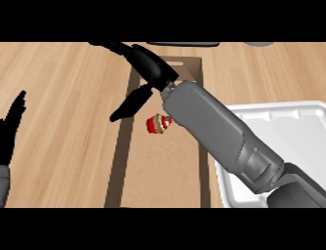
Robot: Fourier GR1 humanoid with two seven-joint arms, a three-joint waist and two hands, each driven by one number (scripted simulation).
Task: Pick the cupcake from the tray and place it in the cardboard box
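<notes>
Nearest you, the robot's left hand (4,134) rests at the view's lower left edge, fingers straight and pointing up, holding nothing, while the white tray (299,122) sits on the wooden counter (50,88) at the lower right, partly hidden by the right forearm. Between them lies the shallow cardboard box (158,166), and the red and white cupcake (158,124) sits tipped on the box floor, just beside the forearm. Farther on, your right hand (148,66) hangs over the box's far end, fingers spread and straight, gripping nothing, apart from the cupcake.
</notes>
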